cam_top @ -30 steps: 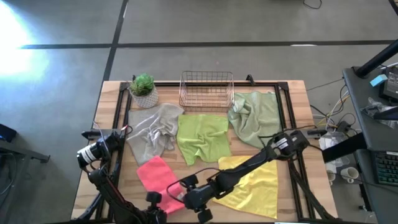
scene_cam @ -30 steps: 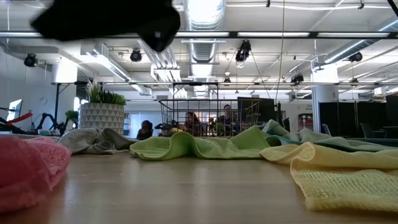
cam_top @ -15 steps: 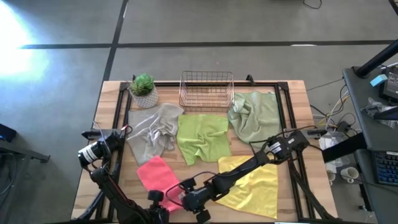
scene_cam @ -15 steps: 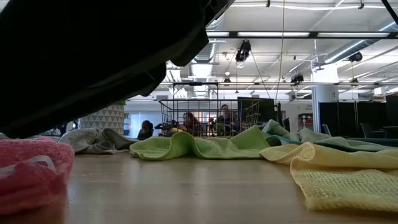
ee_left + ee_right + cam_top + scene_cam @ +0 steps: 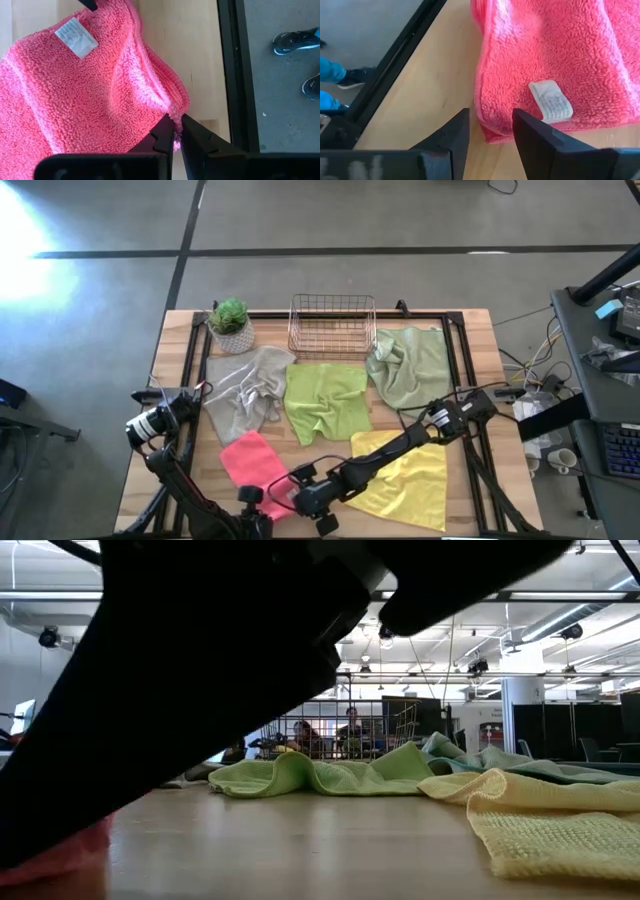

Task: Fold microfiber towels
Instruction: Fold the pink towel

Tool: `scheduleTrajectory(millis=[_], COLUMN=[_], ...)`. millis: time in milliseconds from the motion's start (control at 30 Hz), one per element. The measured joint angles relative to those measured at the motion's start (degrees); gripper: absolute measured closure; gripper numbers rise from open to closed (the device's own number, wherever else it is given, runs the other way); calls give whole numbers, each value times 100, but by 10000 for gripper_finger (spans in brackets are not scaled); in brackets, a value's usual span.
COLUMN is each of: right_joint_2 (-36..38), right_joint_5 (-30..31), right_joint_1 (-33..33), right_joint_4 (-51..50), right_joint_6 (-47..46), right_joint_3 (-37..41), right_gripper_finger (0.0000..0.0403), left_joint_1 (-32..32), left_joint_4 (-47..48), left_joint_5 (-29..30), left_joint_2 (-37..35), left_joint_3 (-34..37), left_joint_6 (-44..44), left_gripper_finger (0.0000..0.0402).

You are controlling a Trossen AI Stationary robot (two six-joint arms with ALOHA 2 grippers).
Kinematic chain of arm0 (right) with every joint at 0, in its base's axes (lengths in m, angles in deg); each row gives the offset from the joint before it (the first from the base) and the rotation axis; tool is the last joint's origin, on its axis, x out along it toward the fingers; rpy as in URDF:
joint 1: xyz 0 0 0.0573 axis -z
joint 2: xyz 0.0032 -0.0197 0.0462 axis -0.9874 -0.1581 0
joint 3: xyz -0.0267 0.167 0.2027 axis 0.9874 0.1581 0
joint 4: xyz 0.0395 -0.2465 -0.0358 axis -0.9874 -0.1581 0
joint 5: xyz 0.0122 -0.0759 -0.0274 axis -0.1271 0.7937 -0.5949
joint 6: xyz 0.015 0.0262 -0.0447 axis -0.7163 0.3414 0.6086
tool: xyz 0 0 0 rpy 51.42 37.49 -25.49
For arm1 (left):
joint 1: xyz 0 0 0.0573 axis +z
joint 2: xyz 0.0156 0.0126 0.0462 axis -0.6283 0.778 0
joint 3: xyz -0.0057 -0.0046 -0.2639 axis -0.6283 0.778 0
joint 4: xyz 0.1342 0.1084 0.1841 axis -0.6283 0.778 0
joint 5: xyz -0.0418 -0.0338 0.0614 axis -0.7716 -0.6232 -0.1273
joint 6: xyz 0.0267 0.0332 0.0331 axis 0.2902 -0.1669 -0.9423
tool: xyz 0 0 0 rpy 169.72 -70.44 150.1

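Since a second ago your right gripper [image 5: 487,132] has dropped to the hot pink towel [image 5: 255,462] at the tabletop's near edge, fingers apart astride its corner; your left gripper [image 5: 176,131] already pinches the neighbouring corner

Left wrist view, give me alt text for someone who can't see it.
The left gripper is shut on the corner of a hot pink towel lying on the wooden table, its white care tag facing up. A person's shoes show on the floor beyond the table edge.
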Motion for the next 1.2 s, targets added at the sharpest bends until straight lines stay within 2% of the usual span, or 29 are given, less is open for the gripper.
scheduleTrajectory(millis=[600, 767, 1033, 1200], right_joint_2=[-74, -96, -122, -122], right_joint_5=[167, 208, 295, 268], right_joint_1=[7, 16, 52, 39], right_joint_4=[-113, -119, -120, -387], right_joint_6=[-94, -218, -631, -930], right_joint_3=[138, 138, 138, -65], right_gripper_finger=[269, 301, 387, 393], left_joint_1=[244, 272, 305, 307], left_joint_4=[-3, -2, -2, 0], left_joint_5=[-104, -117, -132, -384], left_joint_2=[-61, -63, -63, -77], left_joint_3=[-2, 0, 0, 0], left_joint_6=[-21, -54, -55, -56], left_gripper_finger=[392, 392, 392, 392])
